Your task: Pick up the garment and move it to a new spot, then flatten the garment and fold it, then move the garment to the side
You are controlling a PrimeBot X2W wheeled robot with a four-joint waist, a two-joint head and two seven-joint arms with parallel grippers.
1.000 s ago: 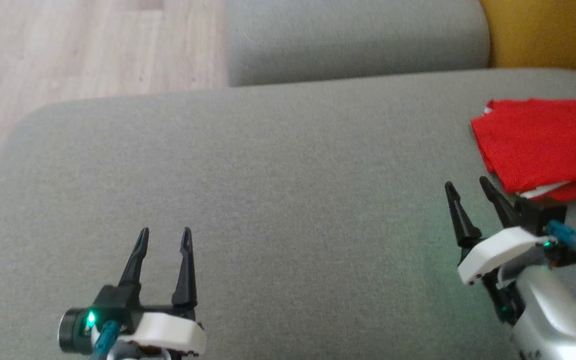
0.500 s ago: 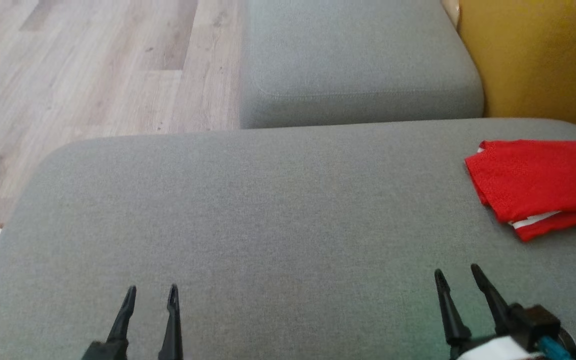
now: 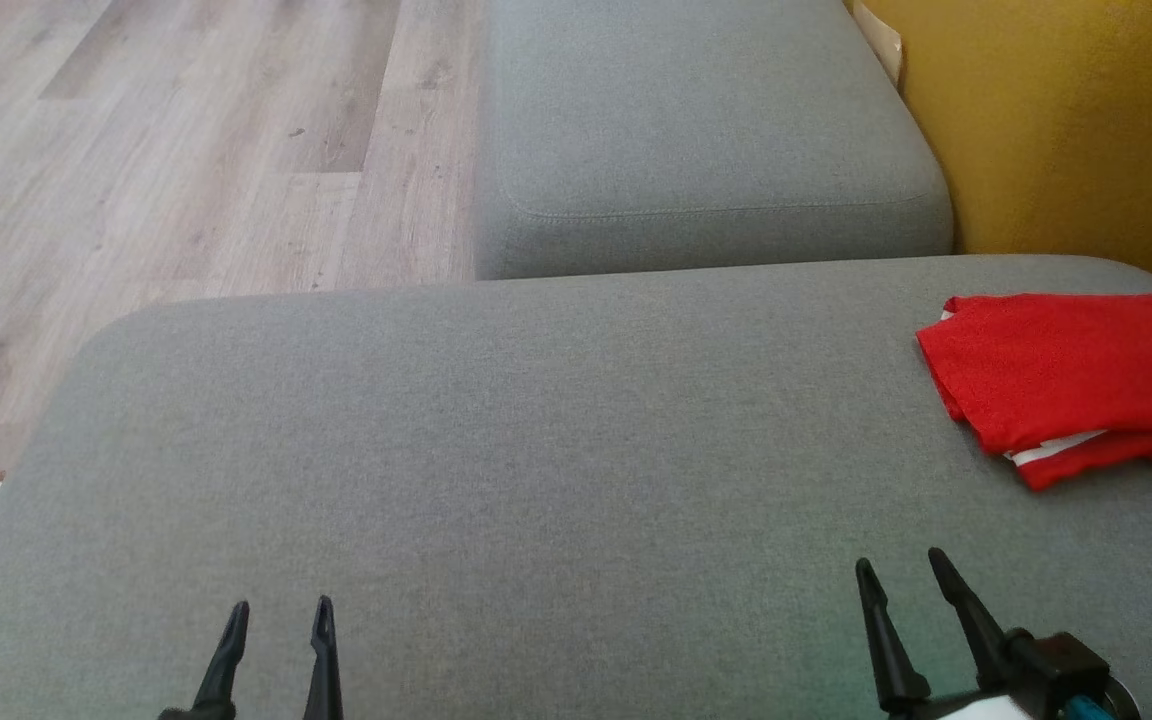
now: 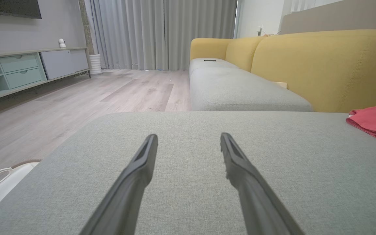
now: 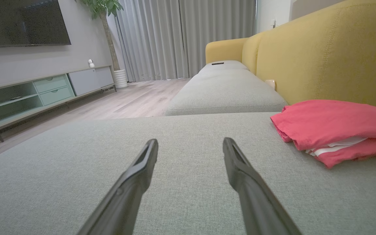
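Wood floor (image 3: 186, 150) is showing past the grey seat cushion (image 3: 536, 420) and its rounded left edge. Left gripper (image 3: 279, 608) is hovering spread and empty over wide bare fabric. Right gripper (image 3: 900, 562) is gaping too, empty. Folded red garment (image 3: 1066, 375) is lying at the cushion's far right edge, below the yellow backrest (image 3: 1066, 120).

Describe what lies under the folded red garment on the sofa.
The red garment rests on the grey seat cushion. A white striped edge peeks out between its lower folds. The cushion patch beneath it, and anything between the layers, is covered.
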